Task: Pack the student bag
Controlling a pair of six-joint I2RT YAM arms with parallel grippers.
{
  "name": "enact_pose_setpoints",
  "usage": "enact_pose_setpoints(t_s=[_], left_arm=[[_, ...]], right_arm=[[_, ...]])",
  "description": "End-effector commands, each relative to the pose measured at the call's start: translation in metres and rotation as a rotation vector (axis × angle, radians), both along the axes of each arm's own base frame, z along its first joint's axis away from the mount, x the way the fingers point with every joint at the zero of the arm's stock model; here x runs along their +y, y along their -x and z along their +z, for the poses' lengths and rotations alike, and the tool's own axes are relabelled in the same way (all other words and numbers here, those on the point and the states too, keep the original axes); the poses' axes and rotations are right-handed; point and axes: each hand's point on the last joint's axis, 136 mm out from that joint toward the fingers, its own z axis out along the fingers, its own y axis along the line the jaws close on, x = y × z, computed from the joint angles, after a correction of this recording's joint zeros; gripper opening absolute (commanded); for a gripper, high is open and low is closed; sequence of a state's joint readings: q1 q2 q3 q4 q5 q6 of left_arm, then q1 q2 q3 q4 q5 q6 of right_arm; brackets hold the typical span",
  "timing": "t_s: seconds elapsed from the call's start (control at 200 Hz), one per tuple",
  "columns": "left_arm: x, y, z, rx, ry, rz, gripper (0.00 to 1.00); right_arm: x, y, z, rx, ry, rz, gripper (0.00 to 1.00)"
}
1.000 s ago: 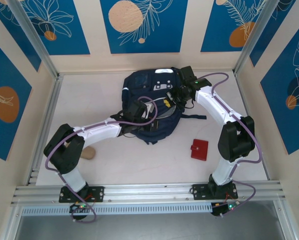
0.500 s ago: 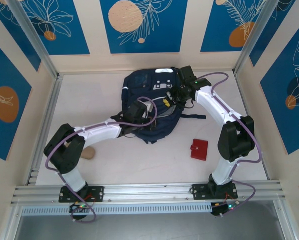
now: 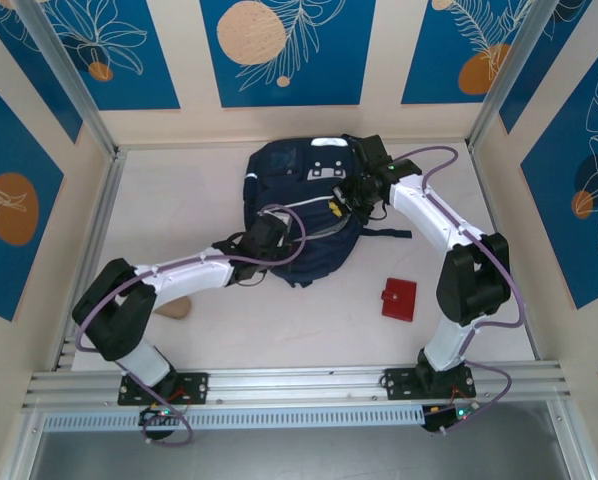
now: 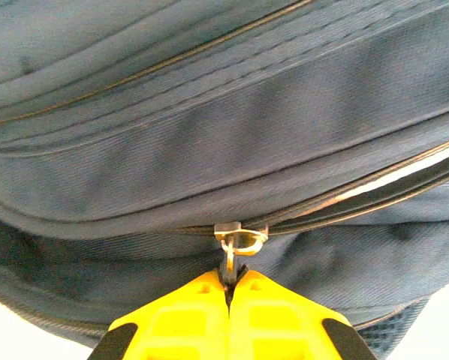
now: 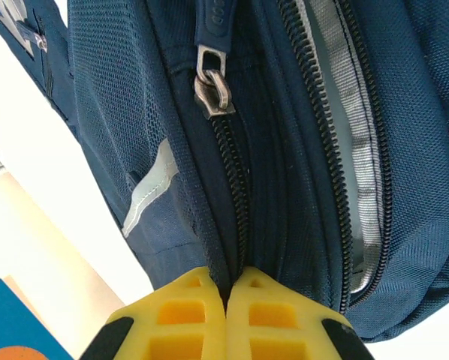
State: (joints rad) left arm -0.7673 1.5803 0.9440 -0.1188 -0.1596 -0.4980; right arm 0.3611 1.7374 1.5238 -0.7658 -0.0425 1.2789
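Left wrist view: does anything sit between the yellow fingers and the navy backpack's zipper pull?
Nothing visible does. The left gripper is shut on the small metal zipper pull of the large navy fabric backpack.

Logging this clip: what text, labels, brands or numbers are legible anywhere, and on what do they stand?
Nothing here reads clearly enough to quote.
On the student bag, the white-grey patch carries dark marks too small to read.
On the rubber zipper tab, there are embossed marks too blurred to read.
On the red wallet, no text is visible.
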Motion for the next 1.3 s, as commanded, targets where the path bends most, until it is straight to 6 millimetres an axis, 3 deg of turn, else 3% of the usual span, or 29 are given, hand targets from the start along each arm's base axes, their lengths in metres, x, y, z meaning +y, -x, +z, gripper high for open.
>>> enact_pose_setpoints(t_s=[0.0, 0.305, 0.465, 0.71, 0.81, 0.91, 1.05, 1.165, 1.295], left_arm=[[0.043, -0.003, -0.006, -0.008, -0.149, 0.08, 0.0], [0.09, -0.019, -0.012, 0.045, -0.268, 0.143, 0.0], [0.097, -0.028, -0.016, 0.067, -0.27, 0.135, 0.0], [0.101, -0.06, -0.017, 0.053, -0.306, 0.075, 0.0], [0.089, -0.067, -0.014, 0.029, -0.258, -0.014, 0.0], [0.071, -0.058, -0.011, 0.066, -0.156, -0.103, 0.0], [0.042, -0.032, -0.007, 0.163, 0.048, -0.18, 0.26], [0.029, -0.013, -0.005, 0.194, 0.141, -0.211, 0.32], [0.022, -0.006, -0.003, 0.202, 0.194, -0.226, 0.38]], right_arm=[[-0.018, -0.002, 0.022, -0.088, 0.058, -0.031, 0.0], [-0.031, 0.002, 0.016, -0.083, 0.11, -0.034, 0.0], [-0.036, 0.003, 0.011, -0.076, 0.134, -0.036, 0.0], [-0.045, 0.005, 0.004, -0.066, 0.176, -0.031, 0.0], [-0.046, 0.006, 0.0, -0.06, 0.175, -0.023, 0.0], [-0.044, 0.005, 0.001, -0.063, 0.164, -0.011, 0.0], [-0.037, 0.003, 0.01, -0.093, 0.13, 0.019, 0.0], [-0.034, 0.001, 0.015, -0.102, 0.119, 0.028, 0.0], [-0.034, 0.001, 0.015, -0.105, 0.118, 0.03, 0.0]])
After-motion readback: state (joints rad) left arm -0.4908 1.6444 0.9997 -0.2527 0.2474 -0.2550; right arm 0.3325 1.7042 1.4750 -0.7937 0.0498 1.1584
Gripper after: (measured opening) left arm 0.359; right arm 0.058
